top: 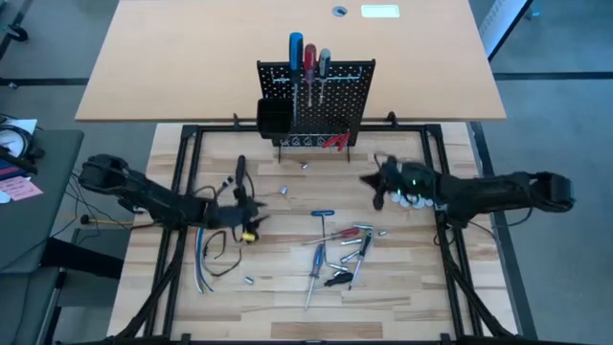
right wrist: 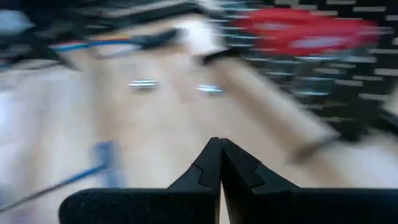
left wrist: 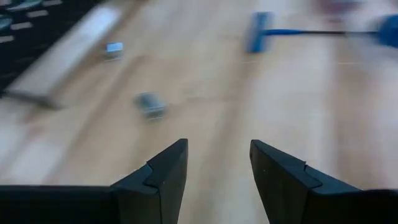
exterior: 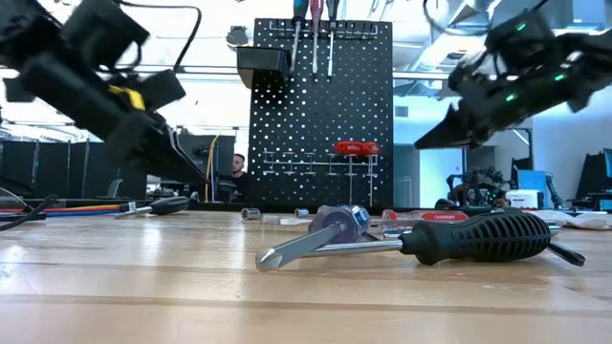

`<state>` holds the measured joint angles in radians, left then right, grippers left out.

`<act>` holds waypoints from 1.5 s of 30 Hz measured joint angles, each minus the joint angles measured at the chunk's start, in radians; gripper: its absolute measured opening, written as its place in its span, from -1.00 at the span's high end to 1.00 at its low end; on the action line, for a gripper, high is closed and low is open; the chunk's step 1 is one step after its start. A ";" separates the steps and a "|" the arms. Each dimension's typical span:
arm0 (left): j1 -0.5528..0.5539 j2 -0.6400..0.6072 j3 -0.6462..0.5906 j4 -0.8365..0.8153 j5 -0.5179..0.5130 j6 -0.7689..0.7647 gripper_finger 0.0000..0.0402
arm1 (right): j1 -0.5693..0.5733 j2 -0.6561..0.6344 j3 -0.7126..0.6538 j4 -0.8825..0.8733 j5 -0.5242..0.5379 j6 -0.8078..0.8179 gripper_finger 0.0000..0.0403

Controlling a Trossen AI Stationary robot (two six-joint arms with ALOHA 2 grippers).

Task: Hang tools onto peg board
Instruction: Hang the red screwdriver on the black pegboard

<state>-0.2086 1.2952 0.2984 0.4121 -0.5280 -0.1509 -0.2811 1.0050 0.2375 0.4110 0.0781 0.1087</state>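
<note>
Nearest to the low camera lies a black-handled screwdriver (exterior: 478,236), flat on the wooden table (top: 278,316); its long axis runs across that picture, with the metal tip to the left and the thick ribbed handle to the right.

From the left side of the high view: the left gripper (top: 251,213) hangs over the table near a bundle of loose cables (top: 213,257). Its fingers (left wrist: 163,177) stand apart with a clear gap and nothing is between them; under them is only bare wood, with two small silver bits (left wrist: 150,104) lying a little ahead.

In the middle of the table the loose tools (top: 337,257) lie in a small heap: thin screwdrivers with metal shafts, most of them pointing along the table toward the near edge, and a blue T-shaped key (top: 323,215) just behind them.

Behind them stands the peg board (top: 316,101), upright and black with many holes. On its top rail hang three screwdrivers (top: 308,59) with blue, red and grey handles, shafts pointing down. Red-handled pliers (exterior: 356,148) hang lower on the board. The black box bin (top: 273,116) sits at the board's left side; what is in it I cannot tell.

On the right, the right gripper (top: 368,178) is in the air in front of the board, its fingers pressed together and holding nothing.
</note>
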 joint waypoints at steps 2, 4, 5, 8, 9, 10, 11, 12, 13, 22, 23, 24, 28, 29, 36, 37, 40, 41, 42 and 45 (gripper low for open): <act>-0.077 0.033 0.039 -0.013 -0.001 -0.023 0.16 | 0.120 -0.017 -0.001 -0.017 -0.003 0.015 0.94; -0.140 0.081 0.091 -0.010 -0.002 -0.027 0.16 | 0.237 -0.019 -0.001 -0.011 -0.005 0.015 0.94; -0.167 0.109 0.122 -0.010 -0.003 -0.026 0.16 | 0.296 -0.019 -0.001 -0.012 -0.005 0.016 0.94; -0.220 0.208 0.220 -0.012 -0.004 0.000 0.16 | 0.443 -0.006 -0.001 -0.011 -0.005 0.017 0.94; -0.230 0.245 0.255 -0.011 -0.005 0.008 0.16 | 0.483 0.000 -0.001 -0.013 -0.005 0.019 0.92; -0.236 0.281 0.287 -0.012 -0.005 0.013 0.16 | 0.516 0.008 -0.001 -0.015 -0.004 0.030 0.90; -0.238 0.319 0.320 -0.013 -0.006 0.017 0.16 | 0.546 0.018 -0.001 -0.012 0.000 0.048 0.86; -0.238 0.357 0.354 -0.018 -0.006 0.020 0.16 | 0.566 0.028 0.000 -0.011 0.002 0.067 0.82; -0.235 0.394 0.386 -0.025 -0.006 0.024 0.16 | 0.581 0.038 0.000 -0.011 0.003 0.081 0.76; -0.157 0.599 0.604 -0.135 0.023 0.007 0.15 | 0.593 0.120 0.000 -0.007 0.029 0.138 0.20; -0.146 0.610 0.616 -0.153 0.025 0.007 0.15 | 0.593 0.126 0.000 -0.006 0.029 0.138 0.16; -0.135 0.620 0.626 -0.172 0.031 0.008 0.16 | 0.593 0.129 0.000 -0.006 0.029 0.138 0.12; -0.091 0.635 0.640 -0.182 0.117 0.000 0.21 | 0.593 0.128 0.000 -0.004 0.029 0.138 0.06; -0.079 0.634 0.639 -0.183 0.146 -0.006 0.25 | 0.593 0.128 0.000 -0.005 0.029 0.138 0.06; -0.035 0.635 0.639 -0.172 0.253 -0.023 0.74 | 0.593 0.127 0.001 -0.005 0.028 0.156 0.13; -0.033 0.635 0.639 -0.174 0.254 -0.032 0.84 | 0.593 0.127 0.001 -0.005 0.028 0.156 0.13; -0.033 0.635 0.639 -0.181 0.240 -0.070 0.94 | 0.593 0.126 0.001 -0.006 0.028 0.157 0.16; -0.033 0.635 0.639 -0.181 0.237 -0.082 0.95 | 0.593 0.126 0.001 -0.006 0.028 0.156 0.17; -0.033 0.635 0.639 -0.177 0.234 -0.096 0.96 | 0.593 0.127 0.002 -0.010 0.028 0.156 0.18; -0.042 0.627 0.638 -0.185 0.169 -0.137 0.98 | 0.595 0.120 0.014 -0.018 0.028 0.153 0.24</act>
<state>-0.2508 1.9222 0.9364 0.2269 -0.3585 -0.2882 0.3138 1.1250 0.2514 0.3925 0.1066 0.2614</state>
